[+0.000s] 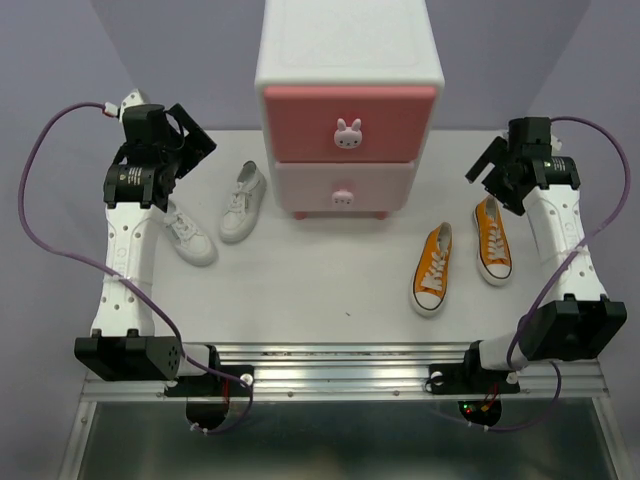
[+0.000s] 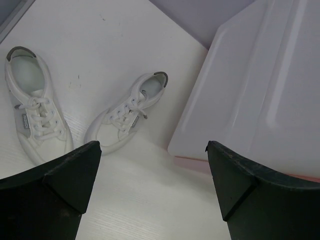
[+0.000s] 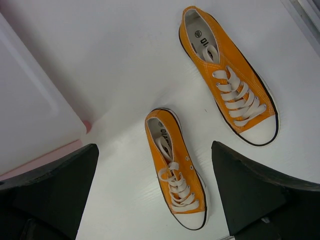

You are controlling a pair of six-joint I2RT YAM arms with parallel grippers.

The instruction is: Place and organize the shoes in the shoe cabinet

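The shoe cabinet (image 1: 350, 60) stands at the back centre of the table, both pink drawers shut. Left of it lie two white shoes (image 1: 243, 203) (image 1: 188, 237); two orange shoes (image 1: 433, 268) (image 1: 492, 238) lie to its right. My left gripper (image 1: 192, 142) hovers open above the table's back left, holding nothing. In the left wrist view the white shoes (image 2: 127, 112) (image 2: 36, 119) lie ahead of the open left gripper (image 2: 151, 147), with the cabinet (image 2: 260, 85) at right. My right gripper (image 1: 493, 178) hangs open over the orange pair. The right wrist view has one orange shoe (image 3: 177, 170) under the open right gripper (image 3: 155, 146) and the other (image 3: 230, 80) beyond.
The cabinet's upper drawer (image 1: 350, 122) and lower drawer (image 1: 343, 188) each carry a bunny knob facing me. The cabinet's side wall (image 3: 30, 105) fills the left of the right wrist view. A metal rail (image 1: 340, 365) runs along the table's near edge between the arm bases.
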